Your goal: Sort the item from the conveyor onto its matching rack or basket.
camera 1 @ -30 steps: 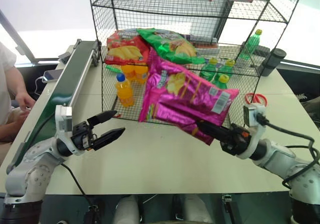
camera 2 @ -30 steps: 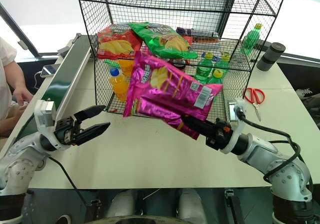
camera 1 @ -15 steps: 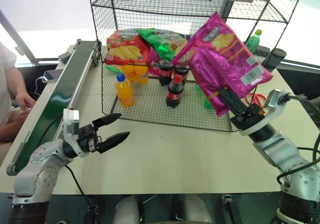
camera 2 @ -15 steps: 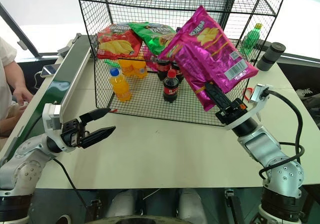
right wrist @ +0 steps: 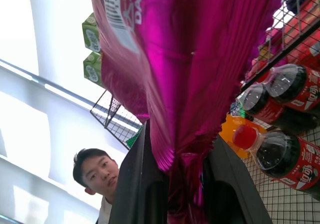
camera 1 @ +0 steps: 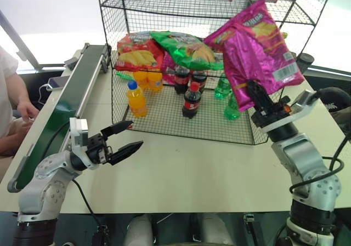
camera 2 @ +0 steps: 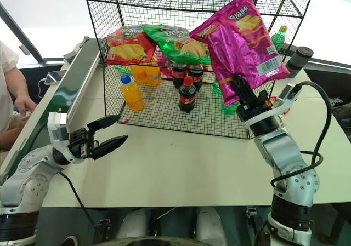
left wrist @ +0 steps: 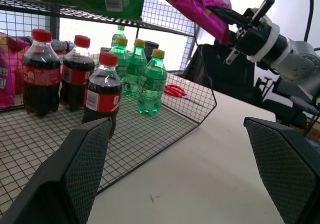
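Magenta bag [camera 1: 258, 51] up in the air, pinched by its bottom seam in right gripper [camera 1: 256, 92], jaws clamped on the crimp. Standing upright above the gripper, in front of the right half of the rack [camera 1: 307, 7], top corner level with the upper tier. Not yet on any shelf.

Left gripper [camera 1: 130, 137] parked low over the worktop [camera 1: 181, 169], jaws wide apart, holding nothing. Well clear of the bag.

Risks, judged from here:
- Slick foil, held by one narrow edge only. Could slip out or fold over once tilted toward the shelf.
- Bulky, air-filled. Likely to snag on the wire front or the upper tier edge if fed in upright; needs laying flat first.
- Middle tier already carries red bag [camera 1: 137, 50] and green bag [camera 1: 184, 47]. Pushing in could shove those off the back or left.
- Cola bottles [camera 1: 190, 101] and green bottles [camera 1: 230, 101] standing on the bottom mesh right below. A dropped bag, or a low wrist, could topple them.
- Scissors [left wrist: 175, 90] and a dark cylinder [camera 1: 300, 66] near the right arm, beside the rack. Elbow swing could knock them.
- Person [camera 1: 11, 101] sitting by the conveyor [camera 1: 68, 101], far side from the bag, low concern.
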Controlling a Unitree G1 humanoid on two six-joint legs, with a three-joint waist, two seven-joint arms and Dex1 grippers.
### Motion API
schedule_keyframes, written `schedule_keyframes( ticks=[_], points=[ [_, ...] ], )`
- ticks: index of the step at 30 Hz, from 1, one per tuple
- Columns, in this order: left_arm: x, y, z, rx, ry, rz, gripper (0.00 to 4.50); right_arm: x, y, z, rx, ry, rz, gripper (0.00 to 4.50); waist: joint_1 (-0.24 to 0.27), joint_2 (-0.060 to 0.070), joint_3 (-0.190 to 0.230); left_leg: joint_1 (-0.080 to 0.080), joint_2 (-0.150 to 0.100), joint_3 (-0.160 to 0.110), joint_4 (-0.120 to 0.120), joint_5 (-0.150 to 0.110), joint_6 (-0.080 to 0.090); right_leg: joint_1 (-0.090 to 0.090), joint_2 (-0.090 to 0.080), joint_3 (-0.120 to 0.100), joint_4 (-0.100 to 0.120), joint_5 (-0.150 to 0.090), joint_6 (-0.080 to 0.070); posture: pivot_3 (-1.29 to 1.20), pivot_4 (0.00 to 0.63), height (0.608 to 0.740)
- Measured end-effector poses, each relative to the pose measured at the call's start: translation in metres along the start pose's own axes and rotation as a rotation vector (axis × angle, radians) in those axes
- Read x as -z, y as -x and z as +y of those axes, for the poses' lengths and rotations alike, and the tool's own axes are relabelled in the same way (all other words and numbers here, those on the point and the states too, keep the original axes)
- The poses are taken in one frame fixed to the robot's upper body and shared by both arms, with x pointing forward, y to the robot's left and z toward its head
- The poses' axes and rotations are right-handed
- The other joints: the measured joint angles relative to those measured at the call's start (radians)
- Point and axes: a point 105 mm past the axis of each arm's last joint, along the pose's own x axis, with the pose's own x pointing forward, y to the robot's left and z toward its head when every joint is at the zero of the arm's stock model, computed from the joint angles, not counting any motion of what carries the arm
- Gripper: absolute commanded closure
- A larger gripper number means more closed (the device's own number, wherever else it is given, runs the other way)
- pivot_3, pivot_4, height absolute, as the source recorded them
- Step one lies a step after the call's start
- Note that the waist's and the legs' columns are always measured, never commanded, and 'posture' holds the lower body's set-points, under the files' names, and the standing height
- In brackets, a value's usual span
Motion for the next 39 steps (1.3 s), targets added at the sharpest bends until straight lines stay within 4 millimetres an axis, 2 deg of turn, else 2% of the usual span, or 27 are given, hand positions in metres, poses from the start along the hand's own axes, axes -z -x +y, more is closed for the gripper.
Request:
schedule_keyframes(
  ticks=[4,9,11,24,30,39],
  points=[
    [0.0,0.0,0.0,-0.001,0.0,0.001,0.0,0.005,0.003,-0.001,0.009,-0.013,0.002,4.39,0.001,0.0,0.0,0.0,0.0,0.0,0.0,0.0,0.0,0.0,0.0,0.0,0.0,0.0,0.0,0.0,0.15,0.726],
    [0.002,0.001,0.0,-0.006,0.006,0.003,0.0,0.027,0.029,-0.019,0.069,-0.024,0.074,4.39,0.001,0.0,0.0,0.0,0.0,0.0,0.0,0.0,0.0,0.0,0.0,0.0,0.0,0.0,0.0,0.0,0.15,0.726],
    [0.003,0.001,-0.001,-0.008,0.01,0.004,0.0,0.029,0.032,-0.021,0.079,-0.026,0.078,4.39,-0.004,0.001,0.0,0.001,0.0,0.0,0.0,0.0,0.0,0.0,0.0,0.001,0.0,0.0,0.0,0.0,0.15,0.726],
    [0.003,0.001,-0.001,-0.01,-0.002,0.006,0.0,0.014,0.01,-0.003,0.045,-0.044,-0.022,4.39,-0.001,0.001,0.0,0.001,0.0,0.0,0.0,0.0,-0.001,0.0,0.001,0.001,0.0,0.0,0.0,0.0,0.15,0.726],
    [0.004,0.0,-0.004,-0.004,-0.003,0.007,0.0,0.007,-0.002,-0.003,0.058,-0.062,-0.058,4.39,-0.001,0.001,0.0,0.001,0.0,-0.001,0.0,0.001,-0.001,0.0,0.001,0.001,0.001,0.0,0.0,0.0,0.15,0.726],
    [0.006,-0.002,-0.006,-0.008,0.005,0.007,0.0,0.01,-0.015,0.007,0.039,-0.085,-0.066,4.39,-0.001,0.001,0.0,0.001,0.0,-0.001,0.0,0.001,-0.001,0.0,0.001,0.001,0.002,0.0,0.0,0.0,0.15,0.726]
  ],
)
